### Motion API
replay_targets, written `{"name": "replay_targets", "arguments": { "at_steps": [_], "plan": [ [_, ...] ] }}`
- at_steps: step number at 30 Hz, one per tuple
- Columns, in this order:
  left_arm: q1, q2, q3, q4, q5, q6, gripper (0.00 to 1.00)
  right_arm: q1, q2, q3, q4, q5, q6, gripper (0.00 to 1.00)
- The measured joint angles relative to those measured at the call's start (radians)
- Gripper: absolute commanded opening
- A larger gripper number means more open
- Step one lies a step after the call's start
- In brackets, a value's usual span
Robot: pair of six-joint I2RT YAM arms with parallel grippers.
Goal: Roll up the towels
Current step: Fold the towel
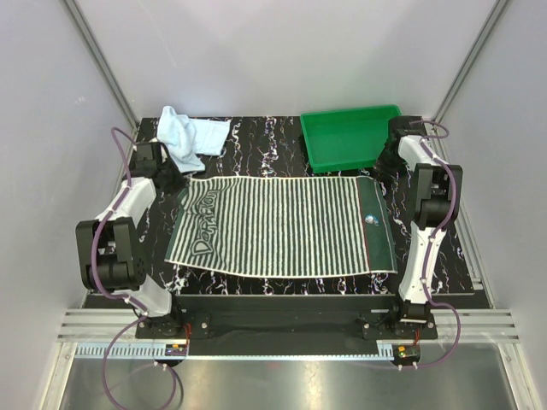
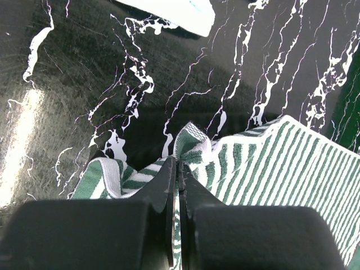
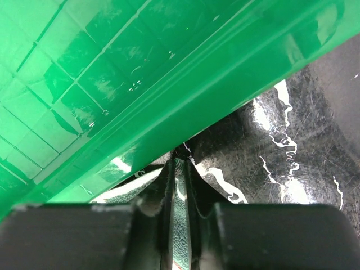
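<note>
Clamping both far corners of the striped towel is what we see the arms doing.

Left gripper: jaws closed down to a hairline slit. The towel's far-left corner is pinched between them and bunches into a small peak at the fingertips, with the white hem folded over beside it.

Right gripper: jaws nearly together, with a narrow gap filled by green-and-white cloth. We read that as a grip on the far-right corner. The fingertips sit just beside the outer wall of the green tray, which fills most of the right wrist view. We cannot tell whether they touch it.

The rest of the striped towel lies spread flat across the middle of the black marbled table. Its stripes run near-to-far, a dark band with lettering is at its left end and a dark band at its right end.

The blue towel is crumpled in a loose heap at the table's far left, just beyond the left gripper. Its near edge is close to the striped towel's far-left corner, and neither gripper holds it.

The tray sits at the far right of the table, upright, and inside it we see only its own green floor. Neither towel is in it.
</note>
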Motion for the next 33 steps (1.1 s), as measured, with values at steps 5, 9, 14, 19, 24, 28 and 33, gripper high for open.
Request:
{"name": "replay_targets", "arguments": {
  "at_steps": [5,9,14,19,24,28,33],
  "plan": [
    [0.0,0.009,0.0,-0.001,0.0,0.0,0.0,0.0,0.0,-0.004,0.004,0.0,-0.001,0.0],
    [0.0,0.009,0.001,-0.004,-0.001,0.002,0.0,0.0,-0.012,-0.016,0.008,0.0,-0.005,0.0],
    [0.0,0.006,0.031,-0.023,0.007,0.033,0.0,0.0,-0.064,-0.045,-0.004,0.01,-0.019,0.0],
    [0.0,-0.045,0.032,-0.026,0.028,0.063,0.0,-0.001,-0.218,-0.118,0.002,0.015,-0.032,0.0],
    [0.01,-0.156,-0.046,-0.003,0.05,0.064,0.0,-0.008,-0.454,-0.286,0.016,0.015,-0.032,0.0],
    [0.036,-0.247,-0.159,0.009,0.056,0.053,0.0,-0.03,-0.652,-0.461,0.044,0.014,-0.027,0.0],
    [0.066,-0.378,-0.318,0.011,0.016,0.02,0.0,-0.081,-0.847,-0.657,0.053,0.013,-0.004,0.0]
  ]
}}
